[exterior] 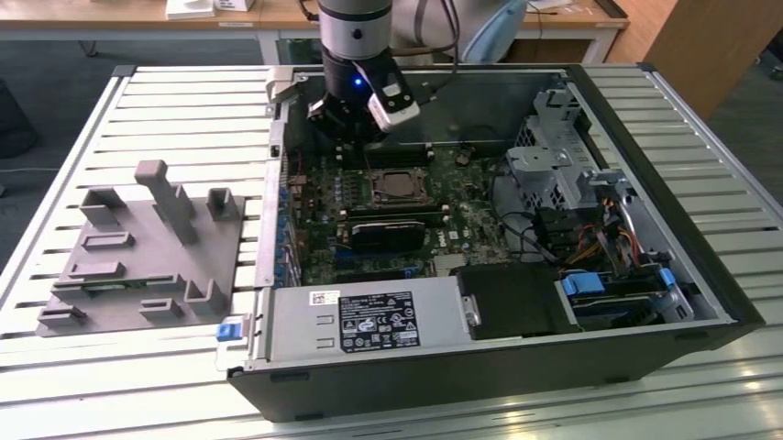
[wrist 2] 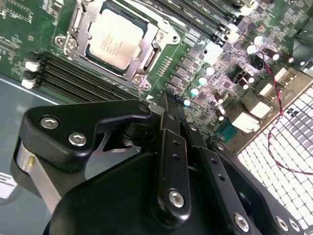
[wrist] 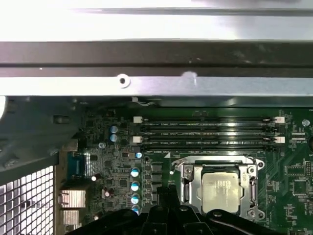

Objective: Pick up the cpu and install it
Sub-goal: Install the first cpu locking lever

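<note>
Cpu [wrist 2: 115, 36] sits socketed; jaws closed, empty.

The exterior view was evenly and brightly lit, with pale sheen on the slatted table [exterior: 685, 385] and deep shade inside the computer case [exterior: 514, 367]. In the first wrist view the case's metal edge [wrist: 156, 19] was blown out to white, while the motherboard [wrist: 122, 161] below stayed dim and slightly soft. In the second wrist view the cpu [wrist 2: 115, 38] caught a bright glare, the black gripper [wrist 2: 168, 105] close to the lens looked soft, and the perforated panel [wrist 2: 283, 152] glowed overexposed.
</note>
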Controlling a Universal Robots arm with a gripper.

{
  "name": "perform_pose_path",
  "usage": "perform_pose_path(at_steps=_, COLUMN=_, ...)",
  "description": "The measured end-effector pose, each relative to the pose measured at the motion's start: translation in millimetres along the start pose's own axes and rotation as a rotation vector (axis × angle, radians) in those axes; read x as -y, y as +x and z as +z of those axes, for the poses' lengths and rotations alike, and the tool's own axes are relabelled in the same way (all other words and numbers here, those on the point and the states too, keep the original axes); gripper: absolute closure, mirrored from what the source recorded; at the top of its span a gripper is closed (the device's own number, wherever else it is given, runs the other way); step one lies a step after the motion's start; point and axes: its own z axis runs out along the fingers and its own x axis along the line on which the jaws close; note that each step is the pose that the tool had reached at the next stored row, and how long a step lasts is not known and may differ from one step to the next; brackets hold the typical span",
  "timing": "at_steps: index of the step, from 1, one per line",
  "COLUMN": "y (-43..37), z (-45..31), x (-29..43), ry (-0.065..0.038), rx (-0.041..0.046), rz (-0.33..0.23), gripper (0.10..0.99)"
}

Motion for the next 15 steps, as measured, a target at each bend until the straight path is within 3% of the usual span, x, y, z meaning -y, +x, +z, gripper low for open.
perform_pose_path(at_steps=4, y=3.4, z=0.0, x=-2.0, ry=0.0, rx=-0.0001, rz=0.0, gripper=0.98)
perform_pose_path(at_steps=15, y=7.7, z=-0.5, x=-18.7, ry=0.0, rx=-0.0002, rz=0.0, gripper=0.98)
